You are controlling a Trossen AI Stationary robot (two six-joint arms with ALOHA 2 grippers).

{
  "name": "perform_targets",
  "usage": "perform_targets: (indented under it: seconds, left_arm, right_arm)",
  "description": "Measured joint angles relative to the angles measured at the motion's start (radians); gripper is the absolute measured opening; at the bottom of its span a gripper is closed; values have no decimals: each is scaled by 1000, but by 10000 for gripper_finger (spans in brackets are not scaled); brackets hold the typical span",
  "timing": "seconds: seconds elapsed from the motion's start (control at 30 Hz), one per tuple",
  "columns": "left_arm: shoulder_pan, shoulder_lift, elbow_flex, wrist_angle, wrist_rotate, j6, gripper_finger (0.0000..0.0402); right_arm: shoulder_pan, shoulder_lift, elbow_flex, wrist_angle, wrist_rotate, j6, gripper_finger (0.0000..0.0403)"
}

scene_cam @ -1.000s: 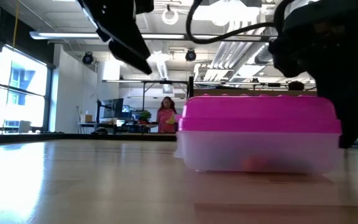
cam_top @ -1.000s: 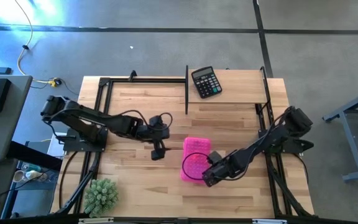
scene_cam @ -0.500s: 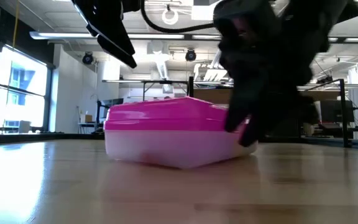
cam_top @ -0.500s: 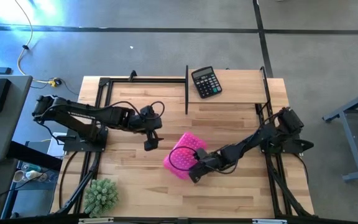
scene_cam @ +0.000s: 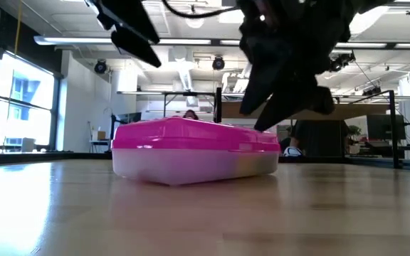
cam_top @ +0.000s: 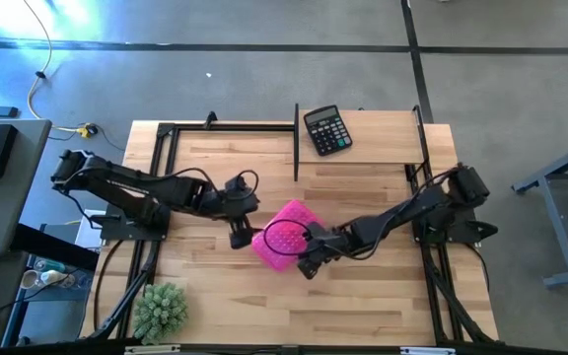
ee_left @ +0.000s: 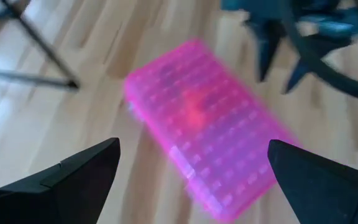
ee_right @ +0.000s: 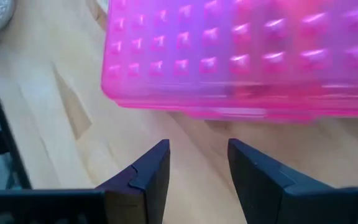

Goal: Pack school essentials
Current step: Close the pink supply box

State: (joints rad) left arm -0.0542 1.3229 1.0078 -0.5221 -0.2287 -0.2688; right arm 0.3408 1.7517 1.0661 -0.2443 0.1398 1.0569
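Pink-lidded clear case [cam_top: 282, 235] sits flat, lid on, mid-bench, turned at an angle to the bench [cam_top: 383, 296] edges in the high view; low view shows pink lid over clear base [scene_cam: 191, 162] resting on the wood. The case is closed; cannot tell what is inside through the lid, only a reddish blur under it in the left wrist view [ee_left: 207, 134]. No loose stationery shows anywhere on the bench. Left hand [cam_top: 239, 233] is just beside the case's left edge, arm reaching in from the left side; its fingers [ee_left: 73, 180] are spread wide apart with the case in view between them but farther off, holding nothing. Right hand [cam_top: 307, 264] is at the case's near right corner, arm stretched in from the right; in the right wrist view its two fingers [ee_right: 148, 174] are a small gap apart, nothing between them, tips just short of the case side [ee_right: 229, 62]; cannot tell if they touch it. In the low view both hands hang above the case, left one [scene_cam: 130, 28] higher and off to one side, right one [scene_cam: 283, 71] close over the lid's end. Black calculator [cam_top: 326, 129] lies at the far edge of the bench, well apart from the case. Green spiky plant [cam_top: 160, 310] at the near left corner.
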Motion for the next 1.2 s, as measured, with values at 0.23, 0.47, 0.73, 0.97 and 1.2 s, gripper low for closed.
perform_targets:
  seconds: [0.23, 0.47, 0.73, 0.97, 1.2]
  left_arm:
    - [-70, 31, -100, 270, 1, -70, 400]
    - [-130, 104, -113, 403, 1, -84, 400]
    - [-174, 242, -113, 565, 1, -80, 400]
    - [-197, 347, -112, 682, 7, -97, 400]
    - [-210, 421, -107, 713, -5, -130, 400]
  right_arm:
    - [-48, -132, 1, -120, 105, -101, 153]
    - [-178, -198, 1, -78, 90, -289, 153]
    - [-336, -198, 2, 85, 0, -455, 153]
    - [-420, -182, 2, 174, -55, -539, 153]
    - [-433, -145, 2, 209, -71, -550, 153]
